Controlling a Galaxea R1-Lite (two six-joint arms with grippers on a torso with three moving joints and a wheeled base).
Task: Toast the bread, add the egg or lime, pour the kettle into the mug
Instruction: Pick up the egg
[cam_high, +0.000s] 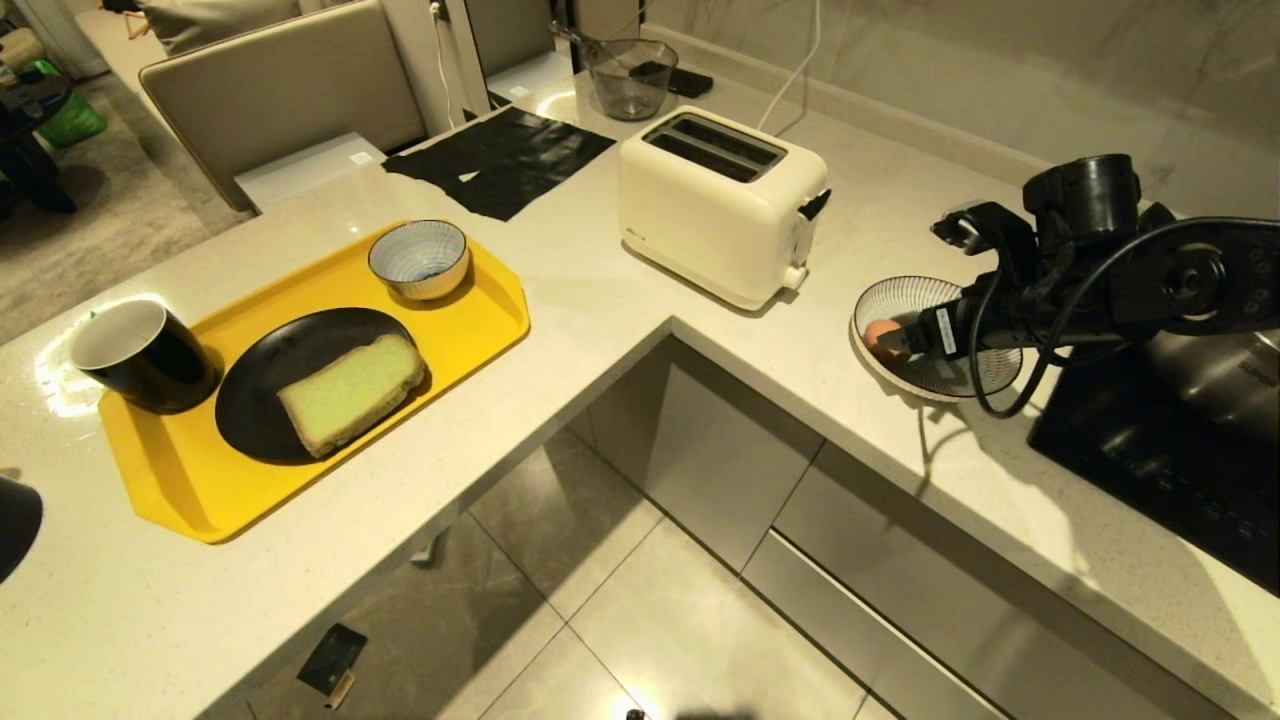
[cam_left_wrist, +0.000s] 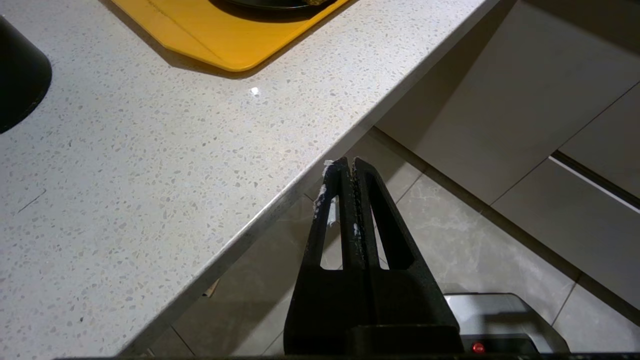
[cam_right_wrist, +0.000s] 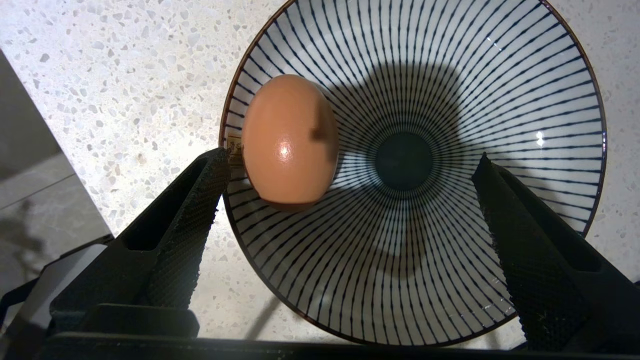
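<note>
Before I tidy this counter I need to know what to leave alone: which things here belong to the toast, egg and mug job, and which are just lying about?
Job:
bread on the black plate
toaster
egg in the striped dish, under the open right gripper
mug
small striped bowl on the yellow tray

Lying about:
black sheet
clear measuring jug

Matte black right arm with rounded joint housings, looping black cables and a white label near the wrist. Black tapered gripper fingers with cross-hatched textured pads; left fingers flecked with white residue.
</note>
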